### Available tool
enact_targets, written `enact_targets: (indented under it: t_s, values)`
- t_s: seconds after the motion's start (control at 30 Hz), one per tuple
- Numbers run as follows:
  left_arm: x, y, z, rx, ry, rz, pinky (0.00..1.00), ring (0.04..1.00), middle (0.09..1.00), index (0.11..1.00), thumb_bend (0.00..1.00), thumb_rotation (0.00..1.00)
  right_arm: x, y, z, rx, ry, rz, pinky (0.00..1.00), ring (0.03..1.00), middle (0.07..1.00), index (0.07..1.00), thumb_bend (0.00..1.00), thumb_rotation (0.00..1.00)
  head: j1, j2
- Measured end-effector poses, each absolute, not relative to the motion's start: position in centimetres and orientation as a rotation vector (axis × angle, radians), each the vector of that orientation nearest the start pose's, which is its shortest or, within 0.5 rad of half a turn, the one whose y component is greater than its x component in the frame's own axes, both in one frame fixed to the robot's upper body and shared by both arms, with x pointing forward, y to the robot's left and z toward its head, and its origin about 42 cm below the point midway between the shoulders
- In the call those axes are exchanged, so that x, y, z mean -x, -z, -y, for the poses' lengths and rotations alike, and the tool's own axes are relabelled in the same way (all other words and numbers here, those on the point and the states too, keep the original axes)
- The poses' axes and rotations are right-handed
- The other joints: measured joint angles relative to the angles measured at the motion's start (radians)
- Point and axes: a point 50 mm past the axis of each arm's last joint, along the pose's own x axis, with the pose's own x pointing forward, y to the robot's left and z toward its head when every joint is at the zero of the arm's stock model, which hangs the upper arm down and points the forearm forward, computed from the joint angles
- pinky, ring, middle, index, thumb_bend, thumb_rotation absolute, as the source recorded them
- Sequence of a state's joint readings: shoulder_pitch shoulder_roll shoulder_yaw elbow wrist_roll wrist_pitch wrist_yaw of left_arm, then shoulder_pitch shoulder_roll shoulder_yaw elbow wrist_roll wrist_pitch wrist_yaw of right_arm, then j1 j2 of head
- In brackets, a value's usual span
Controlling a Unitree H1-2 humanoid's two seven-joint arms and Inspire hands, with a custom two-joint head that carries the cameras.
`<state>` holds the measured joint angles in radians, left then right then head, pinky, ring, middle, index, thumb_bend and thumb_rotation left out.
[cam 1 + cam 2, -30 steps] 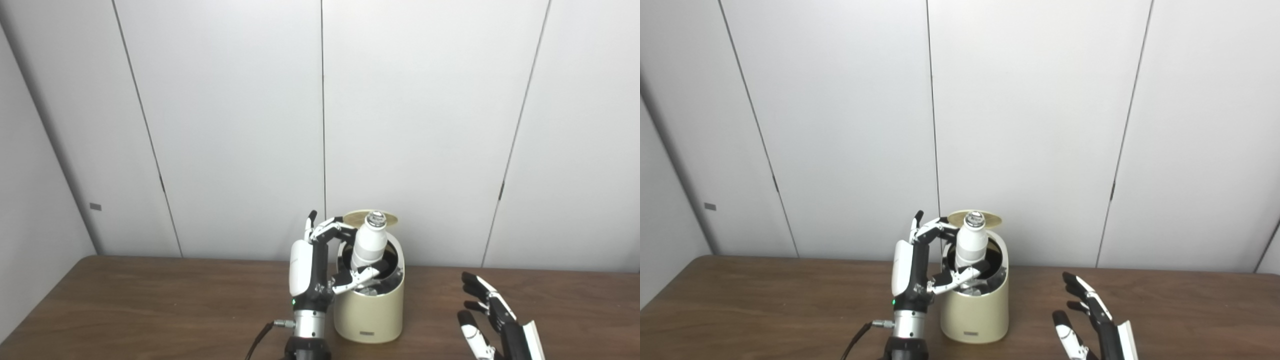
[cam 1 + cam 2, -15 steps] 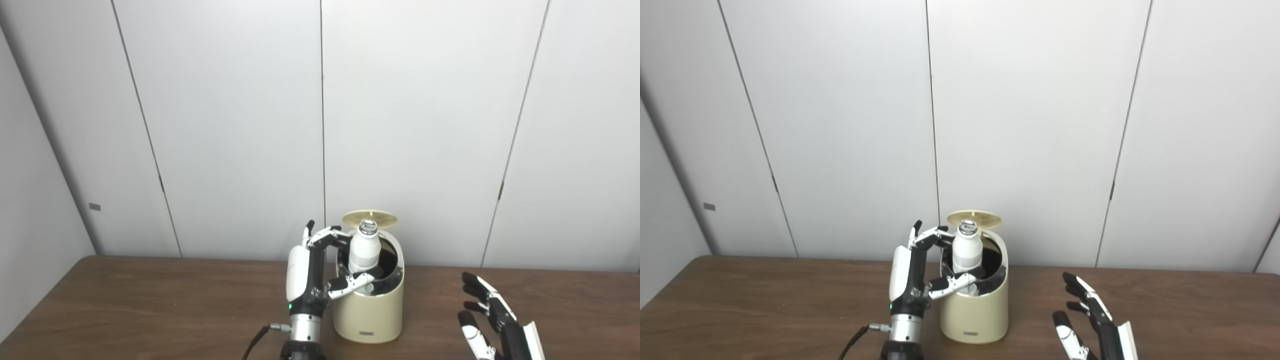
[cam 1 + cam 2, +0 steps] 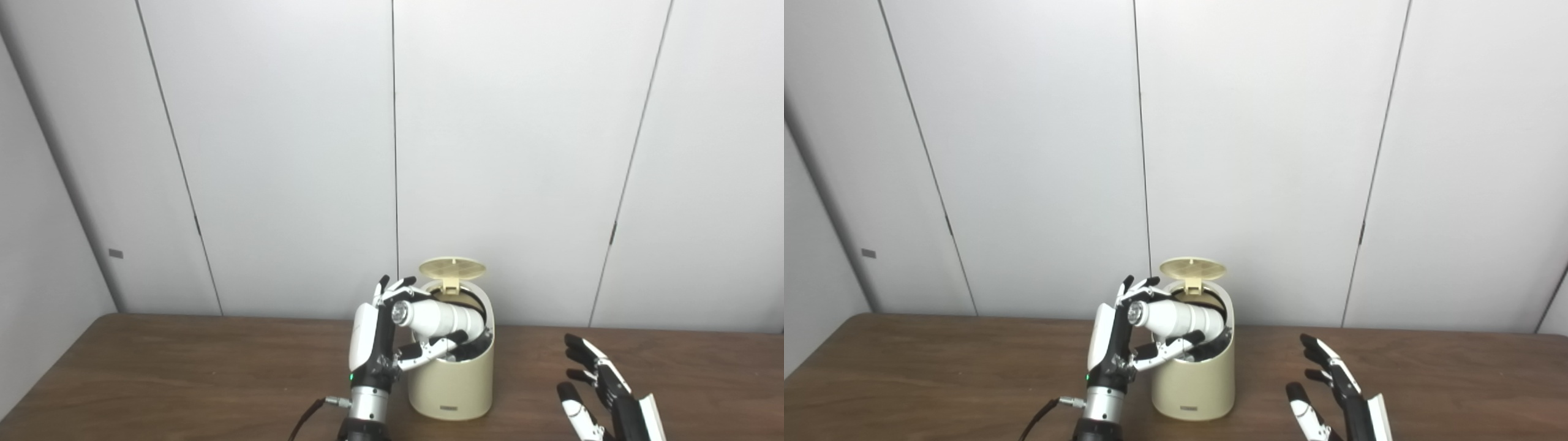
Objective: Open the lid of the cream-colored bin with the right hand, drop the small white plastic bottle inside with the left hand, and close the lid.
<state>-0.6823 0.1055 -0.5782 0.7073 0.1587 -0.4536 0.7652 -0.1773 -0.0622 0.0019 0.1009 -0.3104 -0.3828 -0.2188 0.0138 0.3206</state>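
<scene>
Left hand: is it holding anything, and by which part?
The left hand grips nothing: the white bottle lies loose between its open fingers, tipped sideways over the open bin. The right hand holds nothing.

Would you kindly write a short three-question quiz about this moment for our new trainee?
1. True or false: the lid of the bin stands open.
2. How does the bottle lie? A) upright on the table B) tipped sideways across the bin's rim, cap toward the left hand C) on the table beside the bin
3. Fill in: the right hand is ____ and holds nothing.

Key:
1. True. The lid is raised behind the opening.
2. B. The cap sits by the left hand, whose fingers reach around the bottle; the bottom end points into the bin.
3. Open. It hangs over the table, to the right of the bin.
</scene>
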Motion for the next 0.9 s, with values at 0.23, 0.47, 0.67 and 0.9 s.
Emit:
enact_targets:
  t_s: [0.23, 0.47, 0.67, 0.9]
  values:
    - [-44.69, -16.59, -10.95, -0.316, -0.032, 0.561, 1.0, 0.856, 0.525, 0.523, 1.0, 0.6, -33.35, -14.83, 21.87, 0.3, 0.114, 0.49, 0.72, 0.824, 0.846, 0.822, 0.23, 0.68, 0.0, -0.002]
    - [-44.77, -16.64, -10.92, -0.315, -0.02, 0.556, 1.0, 0.862, 0.537, 0.523, 1.0, 0.58, -33.35, -14.83, 21.85, 0.304, 0.113, 0.491, 0.72, 0.825, 0.844, 0.821, 0.22, 0.68, 0.0, -0.006]
    - [-44.77, -16.64, -10.93, -0.319, -0.02, 0.558, 1.0, 0.863, 0.541, 0.532, 1.0, 0.58, -33.36, -14.82, 21.84, 0.304, 0.113, 0.49, 0.72, 0.824, 0.845, 0.822, 0.22, 0.69, 0.0, -0.008]
    - [-44.75, -16.6, -10.9, -0.332, -0.007, 0.561, 1.0, 0.922, 0.679, 0.641, 1.0, 0.6, -33.36, -14.82, 21.81, 0.302, 0.112, 0.49, 0.73, 0.828, 0.848, 0.821, 0.23, 0.68, 0.002, -0.008]
